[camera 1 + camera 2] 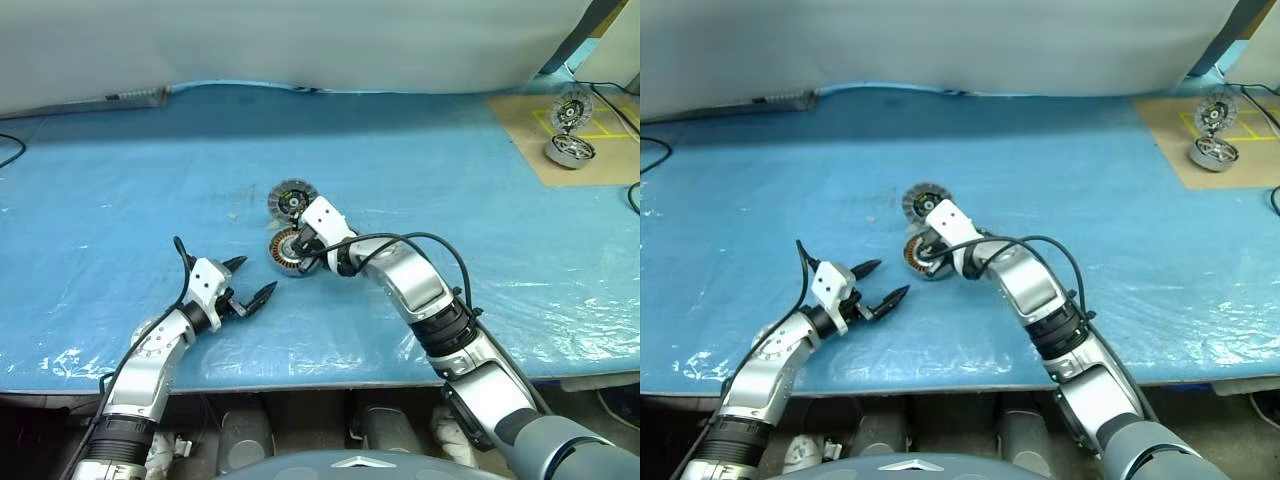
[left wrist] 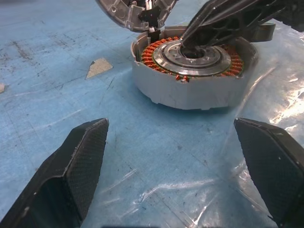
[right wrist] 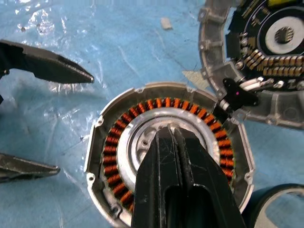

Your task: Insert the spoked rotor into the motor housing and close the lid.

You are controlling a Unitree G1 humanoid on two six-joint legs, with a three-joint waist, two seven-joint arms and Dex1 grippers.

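The motor housing [image 3: 109,142], a silver-rimmed cup with copper coils, sits on the blue sheet mid-table [image 1: 284,252]. The lid [image 3: 266,52] lies open just behind it, its inner face up, joined at the rim by a small black piece [image 3: 237,94]. My right gripper [image 3: 172,130] is shut, its tips pressed down into the housing's centre. A grey metal ring [image 2: 190,57] lies inside the coils under those tips; I cannot tell whether it is the spoked rotor. My left gripper [image 1: 250,285] is open and empty, low over the sheet, a short way in front of the housing and pointing at it.
A brown board [image 1: 530,130] at the far right holds a shiny silver spoked motor [image 1: 570,150] and another round part [image 1: 572,108]. A pale scrap [image 2: 99,67] lies on the sheet beside the housing. The table's front edge [image 1: 300,378] runs just below my arms.
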